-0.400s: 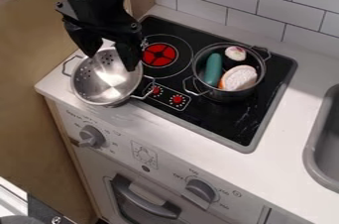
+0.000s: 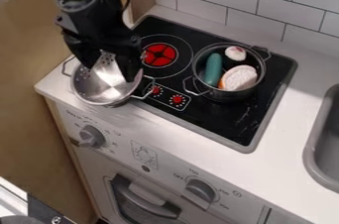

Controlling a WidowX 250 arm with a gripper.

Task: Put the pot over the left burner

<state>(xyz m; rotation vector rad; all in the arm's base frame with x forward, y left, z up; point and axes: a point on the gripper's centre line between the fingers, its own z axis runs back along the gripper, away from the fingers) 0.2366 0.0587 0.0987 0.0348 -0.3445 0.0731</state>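
Nearest, the oven handle (image 2: pixel 142 200), then the counter (image 2: pixel 165 126). On the counter at left, reaching over the near left edge of the stove (image 2: pixel 218 116), the colander (image 2: pixel 99 90), with holes in the wall and a thin side handle (image 2: pixel 149 92). Over it, the gripper (image 2: pixel 109 72), with fingers spread apart, pinching nothing. Impossible to say if touching the steel.

Just beyond, toward the right, the left burner (image 2: pixel 160 55), red and without cover. On the right side of the stove, the pot (image 2: pixel 228 95), holding three toy foods.

Not fully clear, which vessel to move; judging by the gripper, perhaps the colander. Probably light, stiff, not fragile, but smooth and slippery. Best to take by the rim, one finger inside and one outside, and lift over the stove edge without scraping. If rather the pot: likely heavier; grip the rim firmly and keep level.

Farthest, the tiles (image 2: pixel 265 7).
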